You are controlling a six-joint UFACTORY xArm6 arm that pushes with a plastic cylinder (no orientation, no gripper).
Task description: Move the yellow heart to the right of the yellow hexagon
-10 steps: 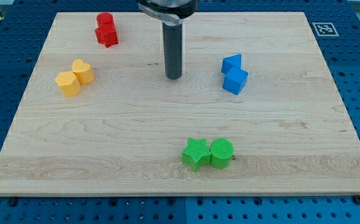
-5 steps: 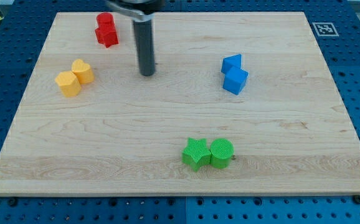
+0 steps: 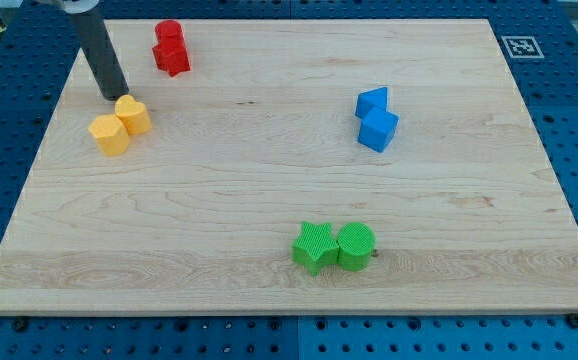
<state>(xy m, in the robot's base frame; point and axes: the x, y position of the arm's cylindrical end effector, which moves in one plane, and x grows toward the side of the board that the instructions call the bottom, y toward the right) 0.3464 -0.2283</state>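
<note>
Resting my tip (image 3: 115, 96) near the bench's (image 3: 269, 280) top-left corner.
It sits just above the yellow heart (image 3: 133, 115), which touches the yellow hexagon (image 3: 109, 134); no gripper shows.

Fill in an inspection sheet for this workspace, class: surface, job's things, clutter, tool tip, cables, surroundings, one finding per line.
Surface: light wooden board, flat, lying on a blue perforated table.
Job's things: yellow heart and yellow hexagon touching at the view's left; the heart sits up and to the right of the hexagon.
Clutter: two red blocks stacked close at the view's top; two blue blocks at the right; green star beside green cylinder near the bottom.
Tool: my tip just above the heart's upper left edge; contact cannot be told.
Cables: nothing seen.
Surroundings: a printed marker tag at the board's top right corner.
</note>
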